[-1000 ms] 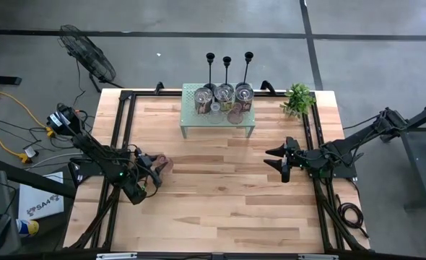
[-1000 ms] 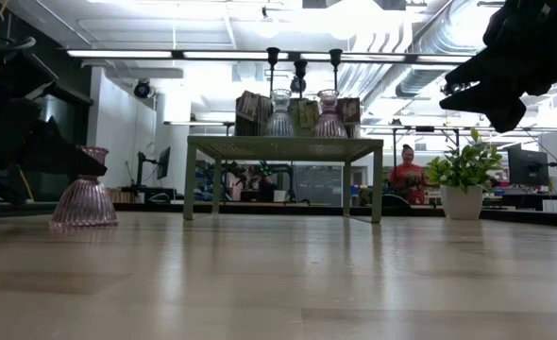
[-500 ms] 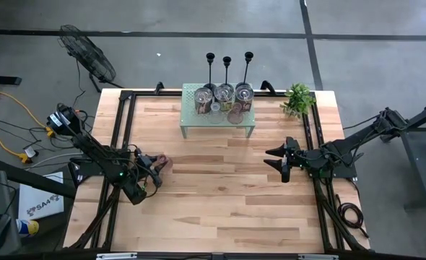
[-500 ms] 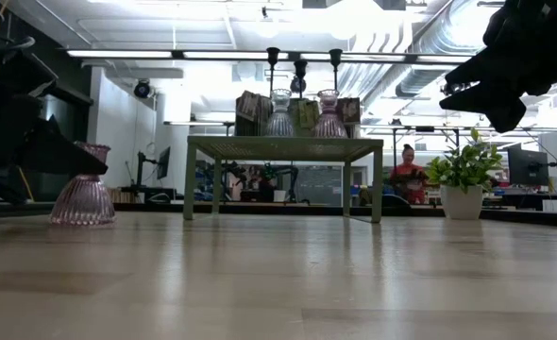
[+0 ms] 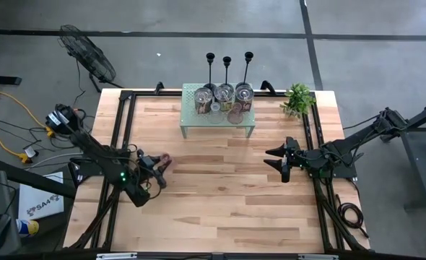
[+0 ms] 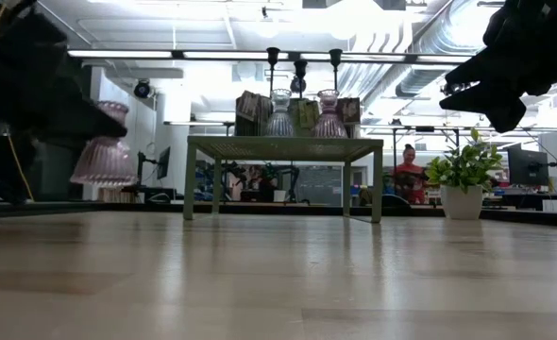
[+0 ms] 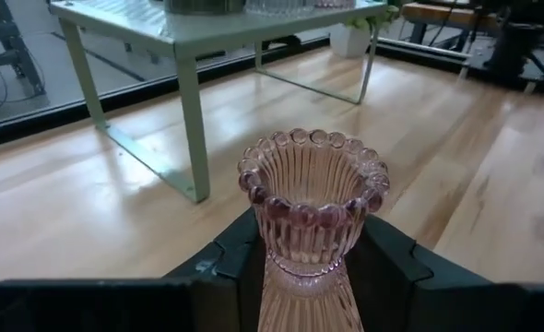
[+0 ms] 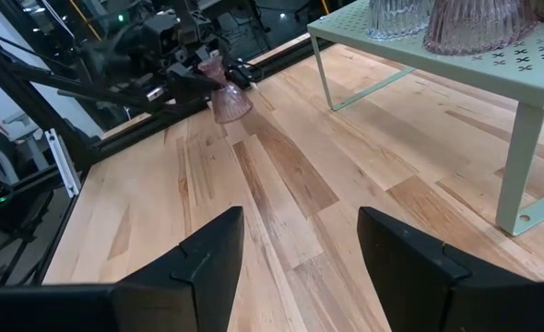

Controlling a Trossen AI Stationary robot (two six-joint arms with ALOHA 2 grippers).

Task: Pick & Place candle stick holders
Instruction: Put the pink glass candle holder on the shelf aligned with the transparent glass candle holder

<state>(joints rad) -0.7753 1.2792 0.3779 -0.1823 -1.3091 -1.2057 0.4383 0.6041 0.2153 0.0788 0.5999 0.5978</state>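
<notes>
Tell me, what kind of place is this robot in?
Probably a robot lab or workshop. Two dark arms are fixed to a wooden table on a bare concrete floor, cables trail beside it, and the low view shows ceiling pipes, strip lights and a person at a workstation behind.

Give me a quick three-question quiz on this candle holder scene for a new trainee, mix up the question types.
1. True or false: the pink glass holder rests on the table.
2. Which gripper grips the pink holder? A) left gripper B) right gripper C) neither
3. Fill in: the three black candlesticks stand on the green ____.

Key
1. False: in the low view it hangs clear above the wood.
2. A: the left wrist view shows its fingers closed on the holder's narrow neck, while the right gripper hangs open and empty over the table's right side.
3. Shelf, which carries several glass holders.
</notes>
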